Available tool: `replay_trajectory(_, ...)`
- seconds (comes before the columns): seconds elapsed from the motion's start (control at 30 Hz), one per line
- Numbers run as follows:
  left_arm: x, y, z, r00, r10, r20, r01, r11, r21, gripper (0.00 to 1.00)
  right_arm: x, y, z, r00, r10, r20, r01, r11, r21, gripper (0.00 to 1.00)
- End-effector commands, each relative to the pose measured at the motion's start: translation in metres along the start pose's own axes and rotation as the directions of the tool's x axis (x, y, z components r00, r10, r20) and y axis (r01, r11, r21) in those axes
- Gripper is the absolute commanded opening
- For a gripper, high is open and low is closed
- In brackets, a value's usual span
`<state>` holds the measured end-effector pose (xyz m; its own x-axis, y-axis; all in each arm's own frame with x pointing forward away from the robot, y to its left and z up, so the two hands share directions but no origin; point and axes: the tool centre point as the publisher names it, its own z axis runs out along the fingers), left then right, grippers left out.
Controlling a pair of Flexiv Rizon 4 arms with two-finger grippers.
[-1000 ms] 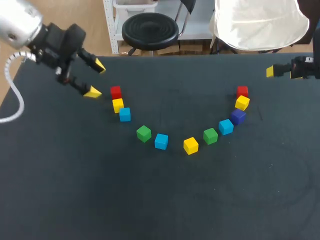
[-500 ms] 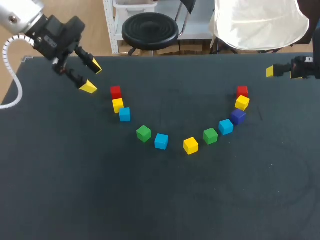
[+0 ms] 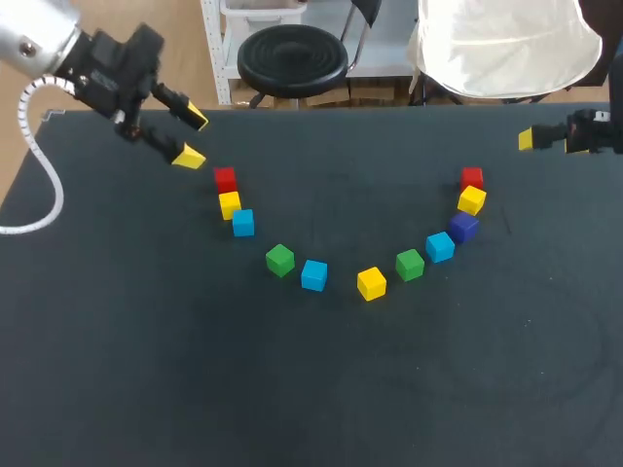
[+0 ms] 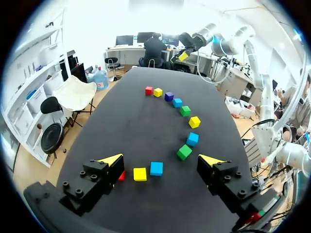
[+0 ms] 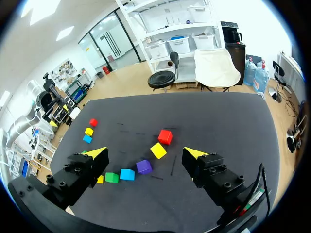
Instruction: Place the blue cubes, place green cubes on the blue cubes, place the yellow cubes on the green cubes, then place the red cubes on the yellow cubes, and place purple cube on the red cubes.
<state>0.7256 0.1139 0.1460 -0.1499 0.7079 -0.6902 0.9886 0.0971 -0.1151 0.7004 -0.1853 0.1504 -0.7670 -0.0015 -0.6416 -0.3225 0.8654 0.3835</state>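
Black table (image 3: 146,370): eleven cubes (image 3: 371,283) in U-shaped arc; purple cube (image 3: 463,227) in right branch.

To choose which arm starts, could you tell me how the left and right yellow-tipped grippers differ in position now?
The left two-finger gripper with yellow tips is over the table's far left, its finger partly covering the left-end small red cube in its wrist view. The right yellow-tipped gripper is at the far right, and the right-end red cube lies clear ahead of it. Both are open and empty.
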Motion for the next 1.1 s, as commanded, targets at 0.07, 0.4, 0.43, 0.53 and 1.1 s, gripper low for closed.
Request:
replay_trajectory(0.07,0.005,-0.004,0.004,1.0,-0.009,0.005,0.009,1.0,-0.02,1.0,0.0,0.001,0.0,1.0,0.001,0.001,-0.001,1.0,0.003,1.0)
replay_trajectory(0.4,0.014,-0.006,0.014,0.999,-0.045,0.029,0.045,0.999,-0.024,1.0,0.0,0.001,0.0,1.0,0.001,0.001,-0.001,1.0,0.003,1.0)
replay_trajectory(0.43,0.014,-0.006,0.014,0.999,-0.045,0.029,0.045,0.999,-0.024,1.0,0.0,0.001,0.0,1.0,0.001,0.001,-0.001,1.0,0.003,1.0)
replay_trajectory(0.53,0.014,-0.006,0.014,0.999,-0.045,0.029,0.045,0.999,-0.024,1.0,0.0,0.001,0.0,1.0,0.001,0.001,-0.001,1.0,0.003,1.0)
replay_trajectory(1.1,0.014,-0.006,0.014,0.999,-0.045,0.029,0.045,0.999,-0.024,1.0,0.008,0.126,0.026,0.814,-0.573,-0.096,0.49,0.766,-0.416,1.0)
